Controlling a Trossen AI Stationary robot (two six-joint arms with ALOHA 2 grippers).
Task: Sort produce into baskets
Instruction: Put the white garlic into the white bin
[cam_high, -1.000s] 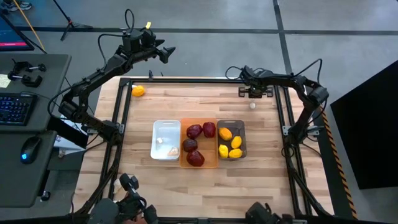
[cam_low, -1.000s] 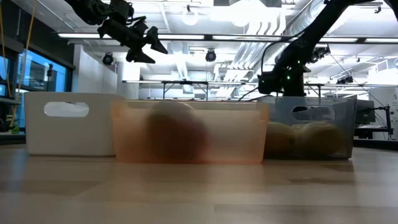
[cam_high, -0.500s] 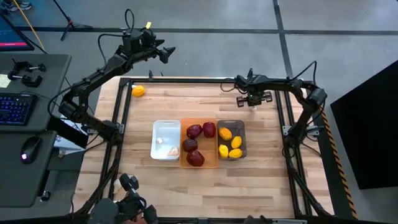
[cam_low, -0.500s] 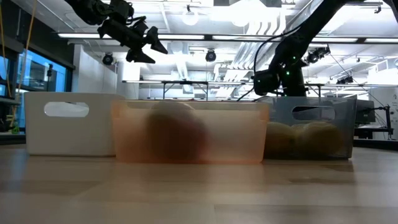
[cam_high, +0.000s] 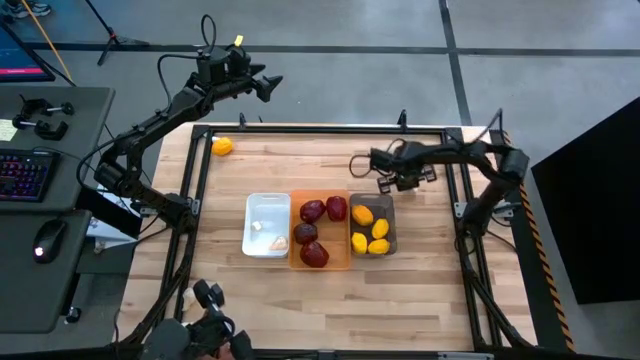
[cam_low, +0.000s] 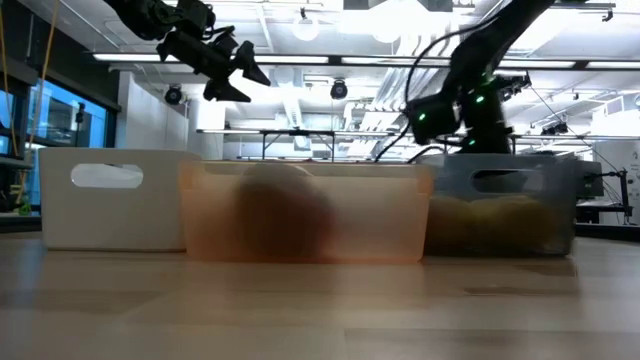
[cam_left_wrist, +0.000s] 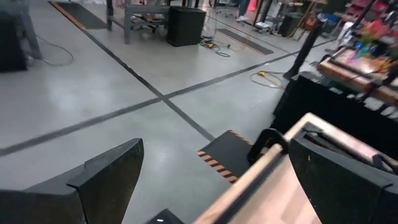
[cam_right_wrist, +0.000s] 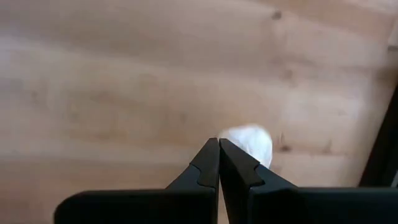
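Note:
My right gripper (cam_high: 384, 183) is above the table just beyond the far end of the dark grey basket (cam_high: 372, 199), shut and empty, beside a small whitish garlic-like bulb (cam_right_wrist: 251, 141). The grey basket holds yellow lemons (cam_high: 371, 235). The orange basket (cam_high: 320, 264) holds dark red pieces (cam_high: 313, 254). The white basket (cam_high: 264, 206) holds two whitish bulbs (cam_high: 277, 243). One lemon (cam_high: 222, 146) lies on the table at the far left. My left gripper (cam_high: 270, 85) is open and empty, held high beyond the table's far left corner. My right gripper is empty, with the whitish bulb on the table near the free ends of its two fingers (cam_right_wrist: 239, 163), which stand almost together. The bulb's body (cam_right_wrist: 255, 144) shows just past the fingertips, on the wooden table. The fingertips hide part of the bulb.
The three baskets stand side by side in the table's middle, white on the left, orange in the middle, grey on the right. A black frame rail (cam_high: 320, 129) runs along the table's far edge. Bare wood lies to the left, right and near side of the baskets.
My right gripper has gone from the table's far edge over the bulb that lay on the wood, then toward the near edge and left, up to the grey basket. The bulb is still on the table, close to the fingertips.

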